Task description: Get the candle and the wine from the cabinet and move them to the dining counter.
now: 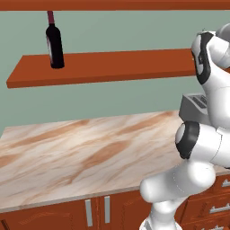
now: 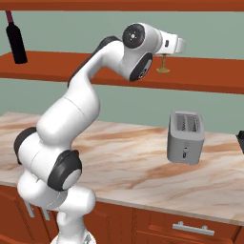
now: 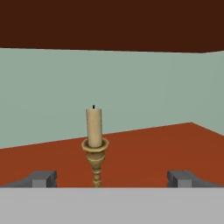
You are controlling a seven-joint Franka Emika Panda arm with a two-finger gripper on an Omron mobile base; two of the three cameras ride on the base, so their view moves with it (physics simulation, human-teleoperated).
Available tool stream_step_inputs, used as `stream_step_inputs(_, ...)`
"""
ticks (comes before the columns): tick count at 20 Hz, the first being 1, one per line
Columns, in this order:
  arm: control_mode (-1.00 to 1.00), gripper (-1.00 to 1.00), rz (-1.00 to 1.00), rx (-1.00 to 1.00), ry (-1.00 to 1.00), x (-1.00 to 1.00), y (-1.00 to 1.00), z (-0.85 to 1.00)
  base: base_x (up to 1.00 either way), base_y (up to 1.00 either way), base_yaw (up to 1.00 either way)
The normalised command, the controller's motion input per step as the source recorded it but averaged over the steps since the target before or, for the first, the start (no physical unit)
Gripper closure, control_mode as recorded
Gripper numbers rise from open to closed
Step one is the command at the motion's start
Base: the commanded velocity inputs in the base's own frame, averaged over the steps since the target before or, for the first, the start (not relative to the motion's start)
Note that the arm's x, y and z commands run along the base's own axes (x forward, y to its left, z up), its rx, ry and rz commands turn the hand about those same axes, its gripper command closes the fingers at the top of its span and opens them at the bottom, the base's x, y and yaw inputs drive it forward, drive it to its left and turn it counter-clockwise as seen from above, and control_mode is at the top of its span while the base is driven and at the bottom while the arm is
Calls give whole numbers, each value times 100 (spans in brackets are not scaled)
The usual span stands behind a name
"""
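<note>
The beige-brown marbled wall counter [image 1: 67,152] runs under everything, with red-brown door cabinets [image 2: 190,228] and silver handles beneath it; it is not the dining counter the task names, so the delivery step lies elsewhere. Above it, the cabinet, a set of open reddish-brown wooden shelf planks [image 1: 112,67] fixed to a grey-green wall [image 1: 112,103], carries both task items well apart on the same plank.

The white jointed robot arm [image 2: 71,124] rises from the base and reaches up to shelf height, its wrist levelled at the plank, presumably so the hand can come at the candle horizontally rather than from above, where the upper plank [image 3: 109,24] would block it.

A boxy grey two-slot toaster [image 2: 186,137] stands on the counter below the arm's reach and plays no part.

The wine, a dark glass bottle with a maroon neck capsule [image 1: 54,42], stands upright at the left end of the plank, untouched.

The candle, a small cream stick in a slim brass-gold holder [image 3: 95,146], stands upright near the right, centred in the hand view.

The gripper [image 3: 111,179] faces it with jaws spread fully wide, nothing between them; the two dark fingertips [image 3: 41,178] flank the holder's stem, and the candle looks a short way ahead. Candle first, I judge.
</note>
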Motion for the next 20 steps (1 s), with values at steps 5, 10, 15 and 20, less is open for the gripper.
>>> stream_step_inputs(5, -100, -100, 0, 0, 0, 14, 0, -5, 0, 0, 0)
stream_step_inputs(10, -100, -100, 0, 0, 1, 28, 0, 6, 0, 0, 0)
stream_step_inputs(15, -100, -100, 0, 0, 0, 30, 0, 1, 0, 0, 0)
stream_step_inputs(20, -100, -100, 0, 1, 3, 26, 0, 8, 0, 0, 0)
